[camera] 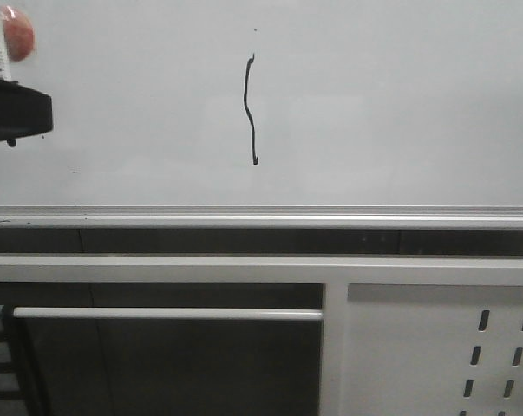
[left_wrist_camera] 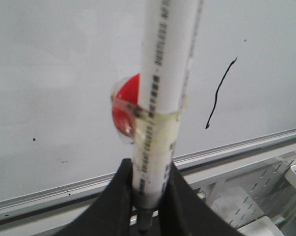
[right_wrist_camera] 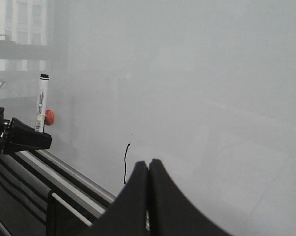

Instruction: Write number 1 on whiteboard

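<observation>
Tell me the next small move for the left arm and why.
Probably pull the left gripper farther from the whiteboard and park it. The number 1 already stands complete, and the marker in its grip sits off to the stroke's left, so more writing seems unnecessary.
</observation>
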